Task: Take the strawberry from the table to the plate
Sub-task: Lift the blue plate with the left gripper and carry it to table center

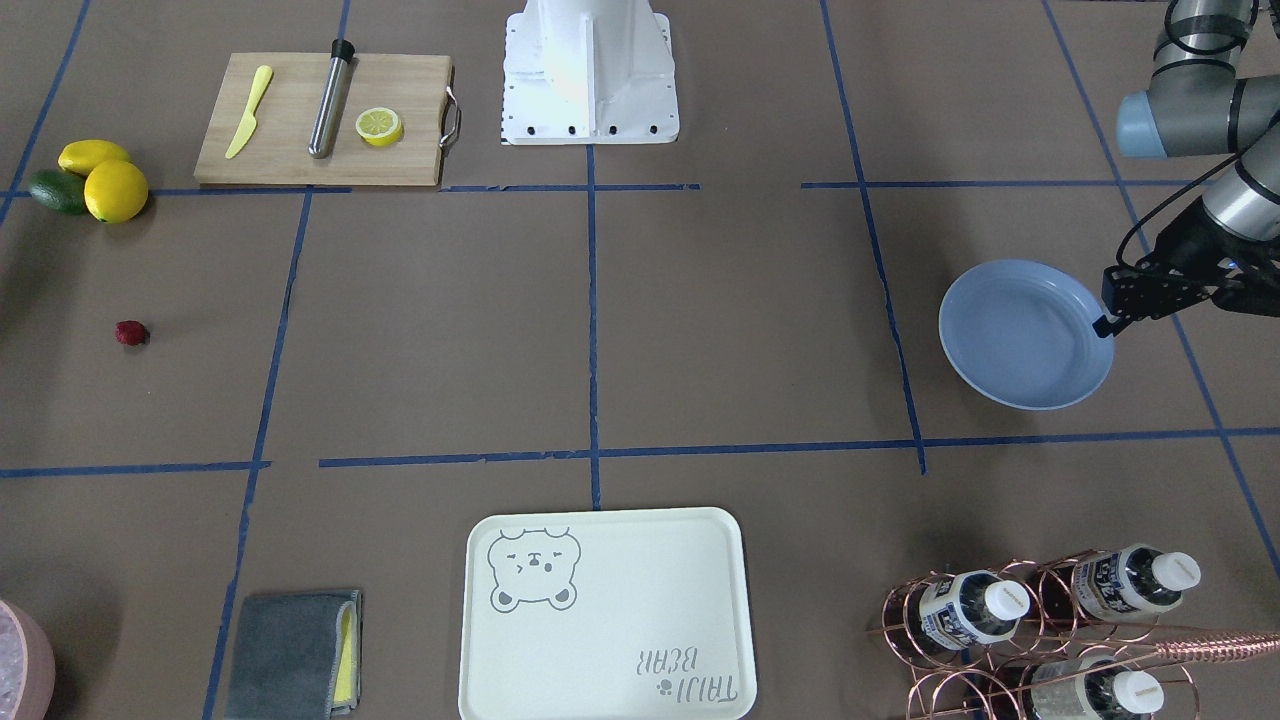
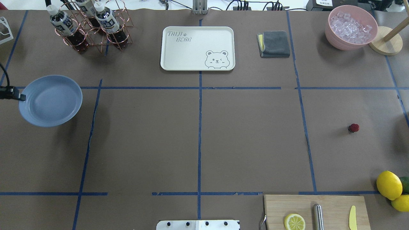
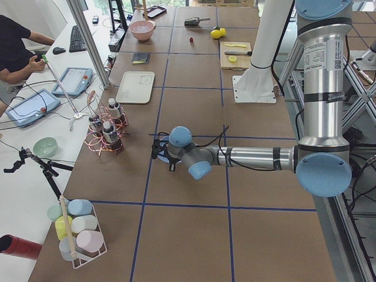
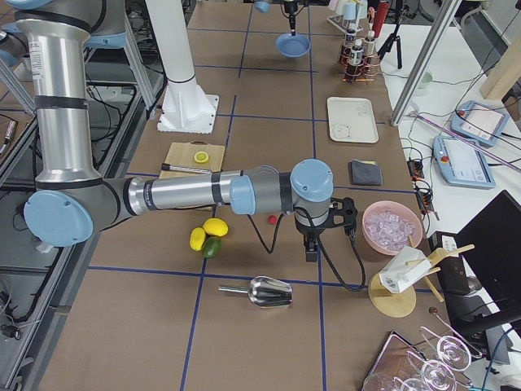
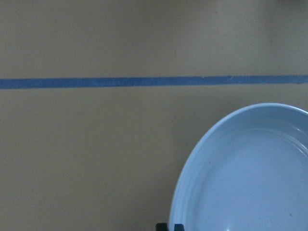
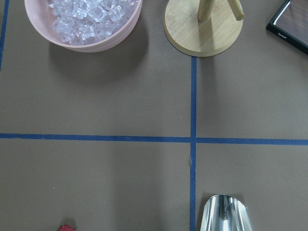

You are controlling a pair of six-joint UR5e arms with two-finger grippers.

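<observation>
**Left gripper** (image 1: 1104, 324): the fingers are drawn together at the rim of the plate (image 1: 1020, 340). They pinch the rim. The plate holds nothing.

**Right gripper** (image 4: 312, 254): it hangs pointing down over the counter (image 1: 740, 330). It is open.

**Strawberry** (image 2: 353, 128): it lies untouched on the counter at the right end in the overhead view, well apart from the plate at the left end. It shows at the bottom edge of the right wrist view, so this arm is judged placed for the pick.

**Surroundings:** the ice bowl (image 6: 84, 21), the wooden stand (image 6: 203, 29) and the metal scoop (image 6: 226, 214) ring the right gripper. The lemons (image 1: 116, 190) and avocado (image 1: 57, 192) sit near the berry. None of these is judged to block the descent. The bear tray (image 1: 605, 615) lies beside the route to the plate.
</observation>
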